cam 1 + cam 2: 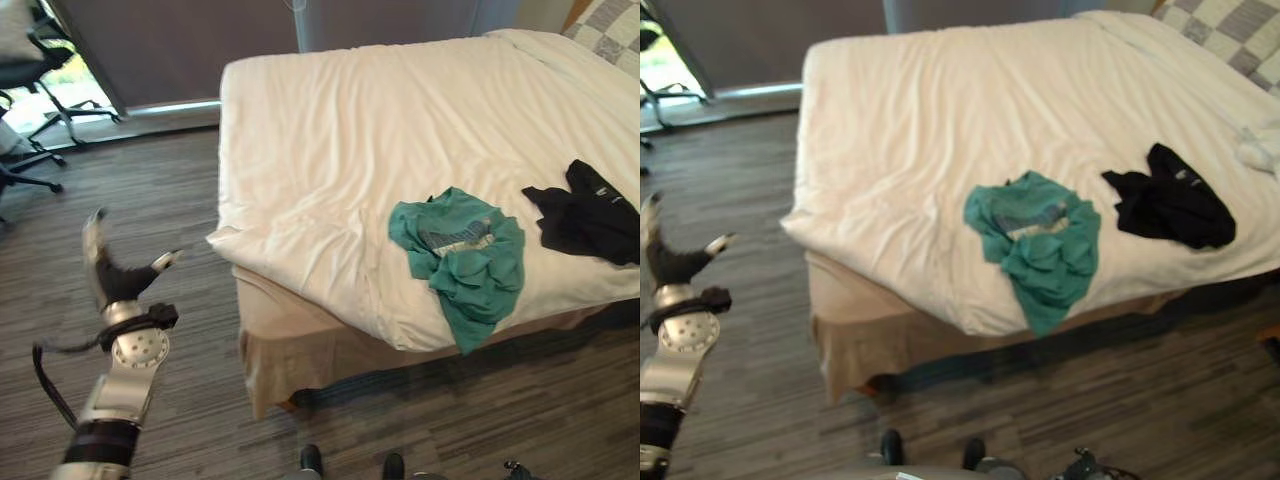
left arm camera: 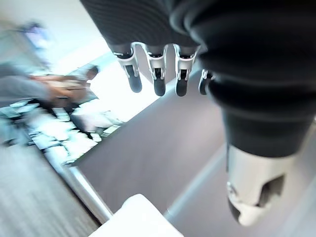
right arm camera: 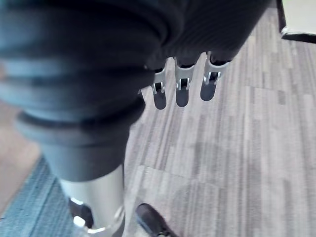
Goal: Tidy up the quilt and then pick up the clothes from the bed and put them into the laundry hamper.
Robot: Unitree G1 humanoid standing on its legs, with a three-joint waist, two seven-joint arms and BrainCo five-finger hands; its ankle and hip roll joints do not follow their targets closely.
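Note:
A cream quilt (image 1: 400, 130) lies spread over the bed, with mild wrinkles and its near corner hanging over the tan bed base (image 1: 290, 350). A crumpled green shirt (image 1: 460, 250) rests near the front edge, partly drooping over it. To its right lies a black garment (image 1: 590, 215). My left hand (image 1: 115, 275) is raised over the floor left of the bed, fingers straight, thumb spread, holding nothing; its fingers (image 2: 159, 74) point toward the wall. My right hand (image 3: 181, 91) hangs over the wood floor with relaxed fingers and nothing in it.
A checkered pillow (image 1: 610, 25) sits at the bed's far right corner, and a small white cloth (image 1: 1260, 145) lies by the right edge. An office chair (image 1: 30, 70) stands at the back left near a bright window. Wood floor (image 1: 150, 200) stretches left of the bed.

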